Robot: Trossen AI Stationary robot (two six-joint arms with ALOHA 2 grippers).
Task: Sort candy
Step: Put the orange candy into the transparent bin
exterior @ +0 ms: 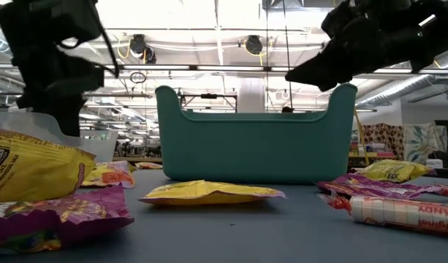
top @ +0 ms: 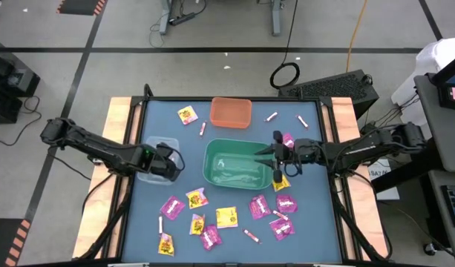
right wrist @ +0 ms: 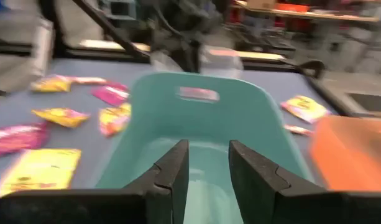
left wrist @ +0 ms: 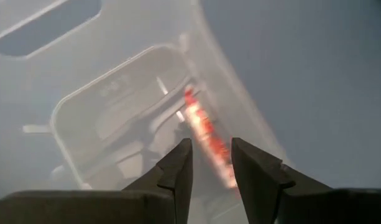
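- Candy (top: 226, 216): small wrapped pieces loose on the blue table top (top: 323, 215), mostly along the near edge below the green bin. Yellow square packets with red print, magenta-pink square packets, a few thin pink-white sticks. More sticks and one yellow packet (top: 187, 115) lie at the far end by the orange bin.
- Green bin (top: 234, 165): mid-table, teal-green, rounded, largest bin; nothing clearly seen inside.
- Orange bin (top: 231, 111): just beyond the green bin, apart from it.
- Clear bin (top: 157, 159): left of the green bin; one stick (left wrist: 206, 134), white with red print, lies inside on its floor.
- Left gripper (left wrist: 210, 163): over the clear bin, fingers parted a little, nothing between them; the stick shows below the gap.
- Right gripper (right wrist: 207, 163): at the green bin's right rim, pointing into it, fingers slightly apart, holding nothing.
- Pink packet (top: 288, 139): on the table just beside the right gripper.
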